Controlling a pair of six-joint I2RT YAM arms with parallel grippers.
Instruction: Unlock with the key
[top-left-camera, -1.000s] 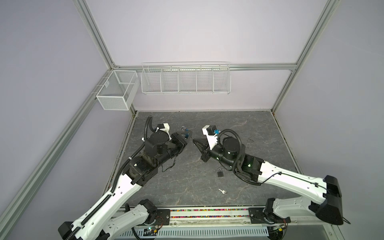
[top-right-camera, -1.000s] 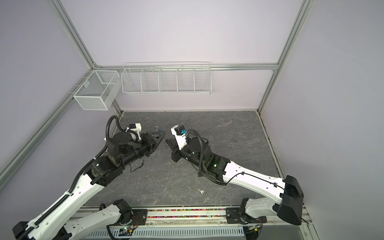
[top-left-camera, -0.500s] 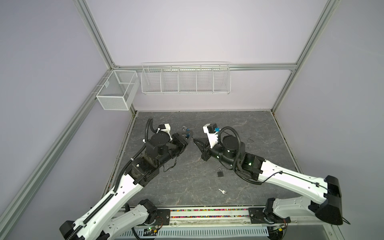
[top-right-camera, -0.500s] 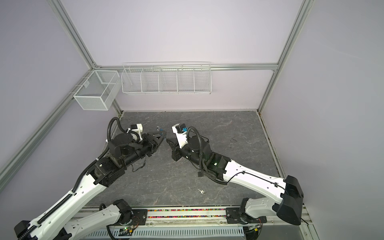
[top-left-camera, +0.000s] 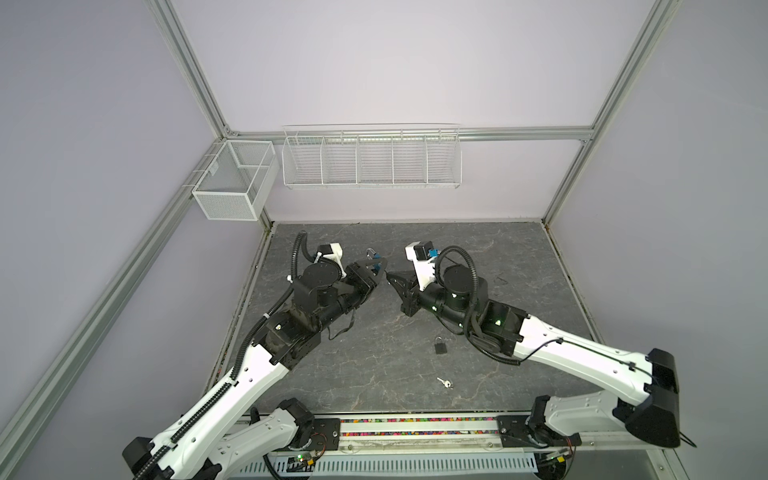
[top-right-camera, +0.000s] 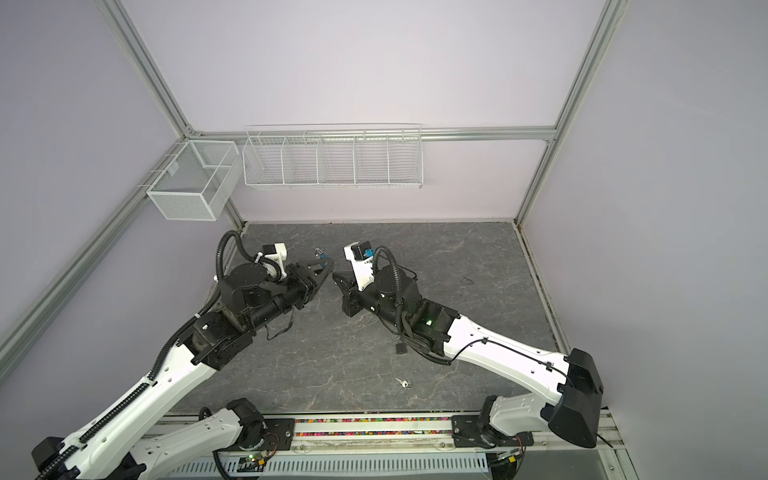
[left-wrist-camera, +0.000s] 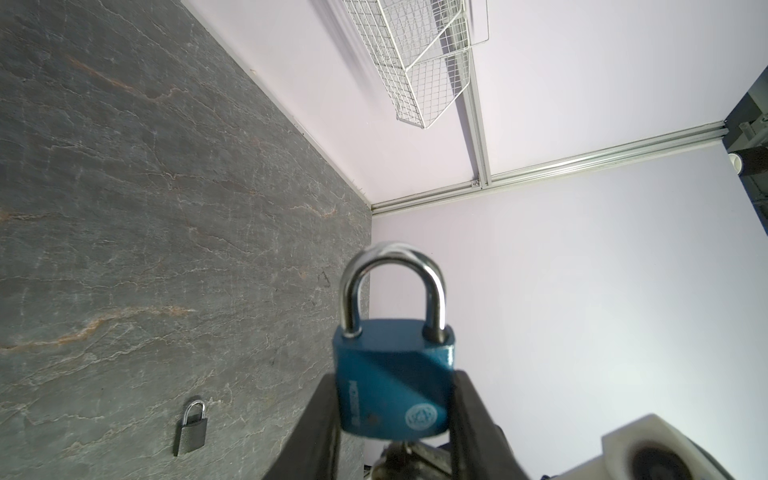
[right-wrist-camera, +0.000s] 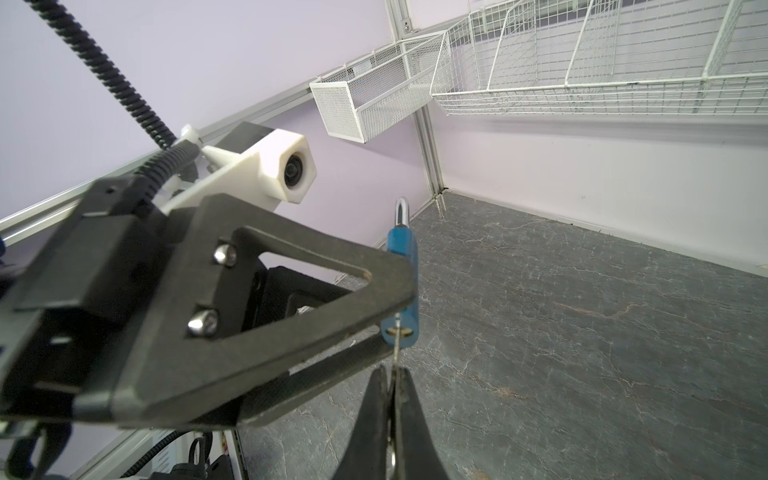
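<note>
Two padlocks are in view. The blue padlock (left-wrist-camera: 390, 374) is off the worktop (top-left-camera: 374, 365), clamped by its body between the fingers (left-wrist-camera: 469, 415) of the left end effector (left-wrist-camera: 394, 386). Its shackle (left-wrist-camera: 392, 258) points away from that end effector's wrist, and both shackle legs sit in the body.

The padlock's underside, with its brass keyhole (right-wrist-camera: 400, 331), faces the right end effector (right-wrist-camera: 393, 374), whose fingers are pressed together on the key (right-wrist-camera: 397, 345). We see the key's thin blade run from those fingertips to the keyhole and touch it. We cannot tell how far in it goes.

In both top views the two end effectors meet tip to tip above the worktop. The padlock shows there as a blue spot at the tip of the left one.

A dark padlock (top-left-camera: 440, 345) lies flat on the worktop well behind the right end effector, just beside that arm's forearm. A loose silver key (top-left-camera: 444, 382) lies farther back again, toward the arm bases.

Beyond both end effectors a long wire rack (top-left-camera: 371, 160) hangs on the back wall. A mesh basket (top-left-camera: 232, 183) hangs on the side wall beyond the left end effector.
</note>
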